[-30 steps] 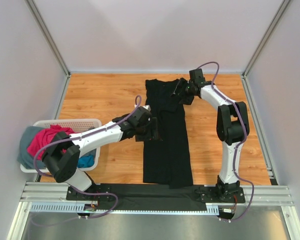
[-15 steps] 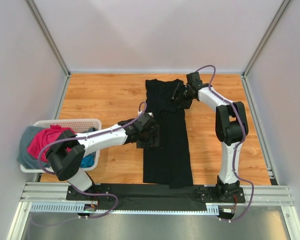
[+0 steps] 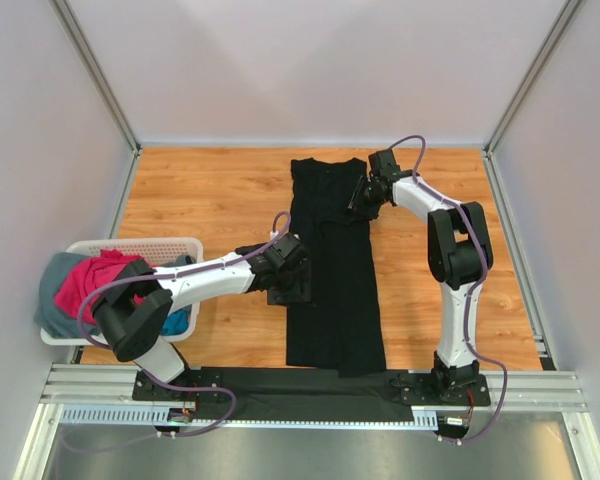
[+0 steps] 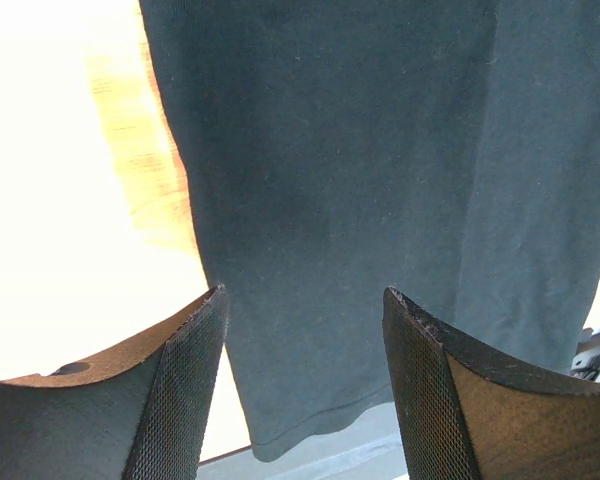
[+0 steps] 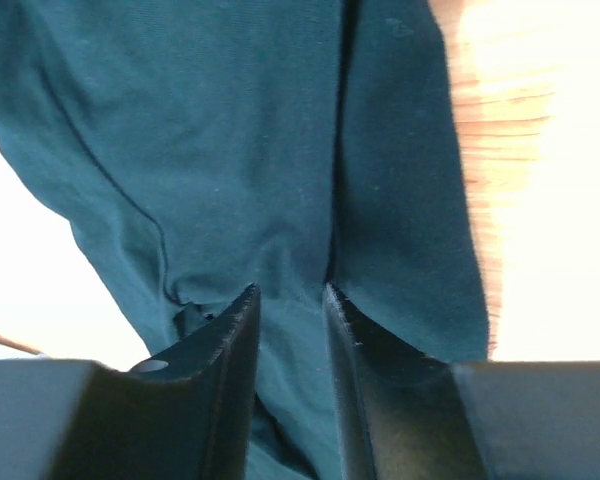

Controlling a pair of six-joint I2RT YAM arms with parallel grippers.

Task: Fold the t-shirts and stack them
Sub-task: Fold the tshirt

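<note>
Black cloth, matte and soft: the black t-shirt [image 3: 335, 300] lies flat as a long narrow strip down the middle of the wooden table [image 3: 210, 200], one end far from the arms and its near end reaching the dark mat [image 3: 230, 385] by their bases. The other t-shirts (pink [image 3: 90, 280], blue [image 3: 175, 322], grey [image 3: 52, 295]) sit heaped in the white basket [image 3: 130, 246] at the table's left edge, well apart from it.

The left gripper [image 3: 292, 283] hangs over the strip's left edge about mid-length. In the wrist view its fingers [image 4: 180, 400] stand wide, with cloth and a sliver of wood showing between them and nothing held. The right gripper [image 3: 361, 203] is down on the strip's far right part. Its fingers [image 5: 230, 380] stand narrow about a raised crease, and whether they pinch it cannot be told.

The step in hand appears to be taking hold for the next fold. It goes best if the left fingers straddle the edge and drop low enough to catch every layer, and if both arms then lift together so the cloth stays taut and the earlier creases hold.

Bare wood lies open on both sides of the strip, broader on the left. The basket stands just beside the left arm's elbow, so that arm's sweep is the more cramped. The back wall is near the strip's far end, leaving little room to carry cloth that way
</note>
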